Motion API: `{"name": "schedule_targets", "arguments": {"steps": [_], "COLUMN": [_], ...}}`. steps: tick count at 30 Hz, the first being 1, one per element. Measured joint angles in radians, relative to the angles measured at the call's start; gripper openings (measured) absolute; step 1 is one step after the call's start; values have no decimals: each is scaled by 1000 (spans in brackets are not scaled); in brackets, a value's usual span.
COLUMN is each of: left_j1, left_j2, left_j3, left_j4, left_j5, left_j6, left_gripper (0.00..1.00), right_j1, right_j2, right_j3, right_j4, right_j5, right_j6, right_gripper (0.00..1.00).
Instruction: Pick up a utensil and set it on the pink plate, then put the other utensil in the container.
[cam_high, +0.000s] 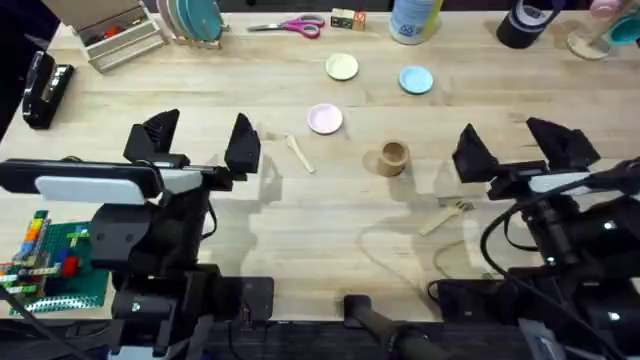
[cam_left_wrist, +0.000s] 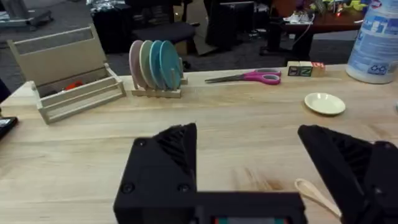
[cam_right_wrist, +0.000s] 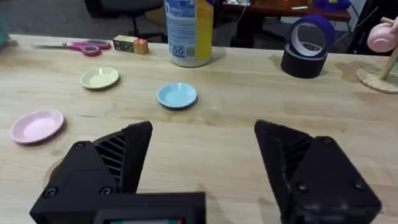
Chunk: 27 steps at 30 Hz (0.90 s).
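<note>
On my tabletop (cam_high: 330, 230) I count three small plates lying flat: one pink plate (cam_high: 324, 119), one yellow-green plate (cam_high: 342, 67), one light blue plate (cam_high: 415, 79). Two wooden utensils: one spoon (cam_high: 298, 152) and one fork (cam_high: 446, 216). One wooden cup (cam_high: 394, 157). Along the far edge: one pair of pink-handled scissors (cam_high: 290, 25), one white bottle (cam_high: 414, 20), one roll of black tape (cam_high: 522, 26) and one plate rack (cam_high: 195, 22).

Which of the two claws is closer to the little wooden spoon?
The left one. The left gripper hangs open just beside the spoon, which lies a little toward the table's middle from it. The right gripper, also open, is well past the wooden cup, nearer the fork.
</note>
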<state>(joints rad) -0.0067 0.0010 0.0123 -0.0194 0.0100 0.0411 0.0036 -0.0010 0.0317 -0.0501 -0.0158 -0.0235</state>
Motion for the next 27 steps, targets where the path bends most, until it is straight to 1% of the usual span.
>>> {"name": "schedule_targets", "arguments": {"steps": [4, 6, 8, 12, 17, 21, 27], "left_j1": [0, 0, 0, 0, 0, 0, 0], "left_j2": [0, 0, 0, 0, 23, 95, 244], "left_j3": [52, 102, 159, 273, 457, 629, 844], "left_j4": [-36, -82, -153, -288, -444, -594, -770], "left_j5": [6, 13, 20, 24, 24, 25, 26], "left_j6": [4, 5, 6, 8, 8, 8, 8], "left_gripper": [995, 995, 995, 995, 995, 995, 995], "right_j1": [0, 0, 0, 0, 0, 0, 0], "right_j2": [1, 1, 1, 1, 13, 81, 248], "right_j3": [82, 145, 207, 312, 452, 573, 768], "right_j4": [-107, -178, -240, -294, -395, -470, -621], "right_j5": [-4, -6, -7, -7, -7, -7, -7], "right_j6": [-3, -4, -5, -6, -3, -1, 5], "right_gripper": [998, 998, 999, 998, 998, 997, 998]}}
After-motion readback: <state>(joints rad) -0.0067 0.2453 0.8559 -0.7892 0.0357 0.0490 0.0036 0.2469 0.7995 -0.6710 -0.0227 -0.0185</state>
